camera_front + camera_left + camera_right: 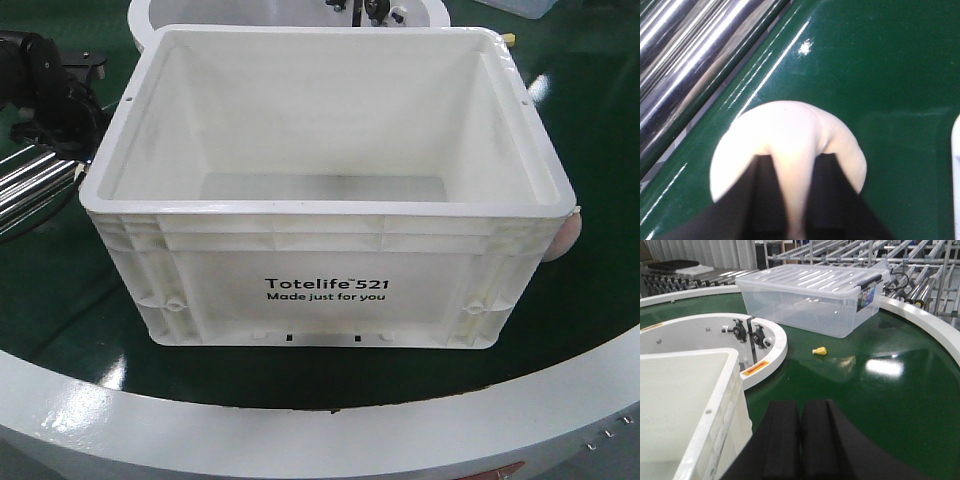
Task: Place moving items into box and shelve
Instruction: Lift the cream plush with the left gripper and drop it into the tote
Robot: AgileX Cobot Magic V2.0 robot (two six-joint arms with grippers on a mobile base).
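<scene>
The white open box (330,205), printed "Totelife 521", stands empty on the green belt (600,150). My left gripper (792,159) is low over the belt left of the box and shut on a soft cream, rounded item (785,125), pinching a fold of it. In the front view only the black left arm (50,90) shows and the item is hidden. My right gripper (800,412) is shut and empty, beside the box's right wall (715,395). A pinkish round item (568,232) lies against the box's right side. A small yellow item (819,351) lies on the belt beyond.
Shiny metal rollers (685,55) run along the belt's left edge (30,185). A white round hub (705,335) sits behind the box. A clear lidded bin (810,300) stands farther back. The white outer rim (300,430) curves along the front.
</scene>
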